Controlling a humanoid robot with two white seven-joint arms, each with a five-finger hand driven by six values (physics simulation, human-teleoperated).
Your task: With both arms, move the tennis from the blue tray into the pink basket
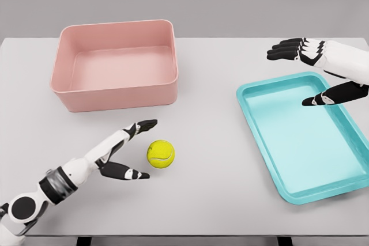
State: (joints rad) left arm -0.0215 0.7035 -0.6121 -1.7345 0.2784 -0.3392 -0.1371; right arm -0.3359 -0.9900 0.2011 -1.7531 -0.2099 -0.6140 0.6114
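Ball: a yellow tennis ball (161, 154) lies on the bare grey worktop (213, 200), lower centre of the frame, outside both tray and basket.
Left robot hand (130, 151): lower left, fingers spread wide, holding nothing, just beside the ball.
Right robot hand (314, 73): upper right, fingers spread, empty, above the far edge of the blue tray (311, 197).
Basket (115, 93): pink, upper left, nothing in it.
Risk: a round ball on a flat surface; a fingertip nudge would likely roll it right, out of reach.
Second risk: lifted loosely, it may clip the basket's near wall.
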